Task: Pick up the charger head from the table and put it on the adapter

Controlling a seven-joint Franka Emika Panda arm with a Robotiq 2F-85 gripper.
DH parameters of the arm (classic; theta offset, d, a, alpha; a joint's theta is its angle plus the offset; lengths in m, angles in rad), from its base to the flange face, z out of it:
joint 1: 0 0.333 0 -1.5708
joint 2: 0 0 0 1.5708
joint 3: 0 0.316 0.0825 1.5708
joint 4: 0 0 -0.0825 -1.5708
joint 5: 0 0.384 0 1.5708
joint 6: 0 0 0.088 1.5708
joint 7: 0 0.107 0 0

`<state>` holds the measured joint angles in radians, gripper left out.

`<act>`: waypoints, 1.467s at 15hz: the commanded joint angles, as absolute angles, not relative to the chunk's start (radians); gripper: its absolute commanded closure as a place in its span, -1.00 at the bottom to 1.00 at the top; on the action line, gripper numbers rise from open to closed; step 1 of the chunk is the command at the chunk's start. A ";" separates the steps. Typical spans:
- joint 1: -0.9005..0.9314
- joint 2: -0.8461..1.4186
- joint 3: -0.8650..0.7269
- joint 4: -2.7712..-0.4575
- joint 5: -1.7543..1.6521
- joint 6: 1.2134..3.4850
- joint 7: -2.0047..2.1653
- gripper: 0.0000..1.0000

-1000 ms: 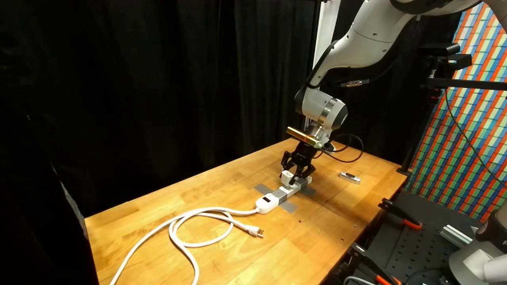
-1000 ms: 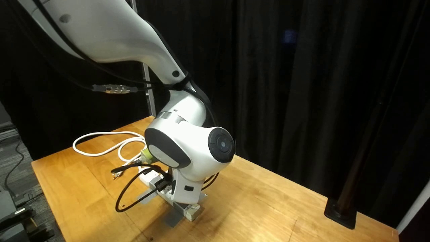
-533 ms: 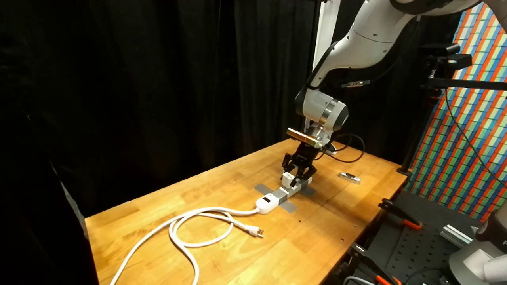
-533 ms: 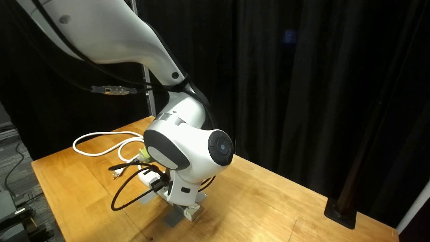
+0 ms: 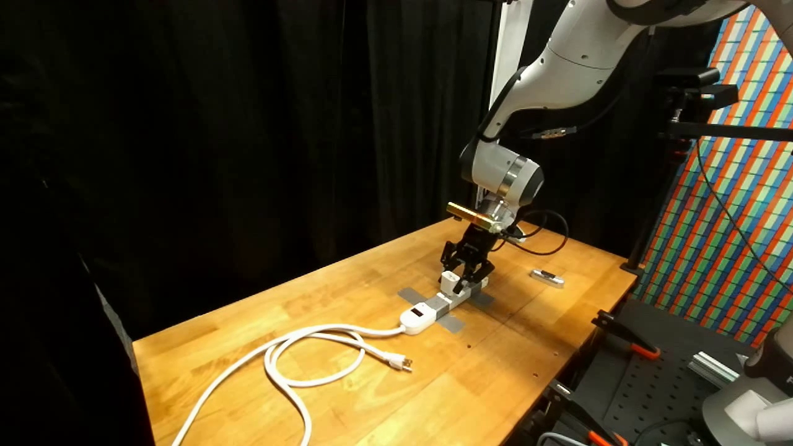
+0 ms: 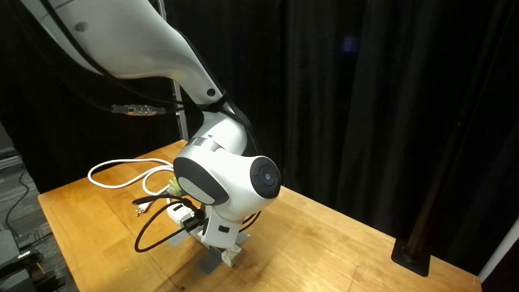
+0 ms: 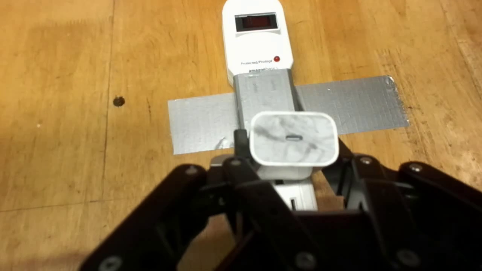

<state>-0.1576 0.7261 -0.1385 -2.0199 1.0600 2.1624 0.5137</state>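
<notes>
The charger head is a small white block with a grey marbled face and a slot. It shows in an exterior view upright over the white adapter. My gripper is shut on its two sides, and an exterior view shows the gripper low over the strip. The block's lower end is at the adapter's socket face; whether its prongs are in the slots is hidden. The adapter's switch end shows in the wrist view. In an exterior view the arm hides the charger head and most of the adapter.
Grey tape holds the adapter to the wooden table. A white cable with a plug lies coiled at its switch end. A small grey object lies nearby. Clamps stand at the table edge. A black post stands on the table.
My gripper and the charger head have come down slightly onto the adapter, mostly in the first half second. Since then they have barely moved. The adapter stays in place.
</notes>
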 commanded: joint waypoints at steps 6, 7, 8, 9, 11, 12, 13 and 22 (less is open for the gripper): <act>-0.121 0.791 -0.165 -2.018 1.075 2.268 0.513 0.55; -0.115 0.794 -0.165 -2.024 1.081 2.300 0.492 0.55; -0.109 0.793 -0.167 -2.032 1.079 2.316 0.488 0.55; -0.104 0.796 -0.167 -2.037 1.077 2.329 0.482 0.55; -0.096 0.801 -0.167 -2.046 1.081 2.366 0.466 0.55; -0.095 0.801 -0.167 -2.050 1.080 2.374 0.459 0.55; -0.093 0.803 -0.167 -2.053 1.080 2.383 0.458 0.55; -0.094 0.818 -0.175 -2.046 1.071 2.375 0.504 -0.45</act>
<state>-0.1233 0.7088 -0.1389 -2.0531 1.0702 2.2447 0.5030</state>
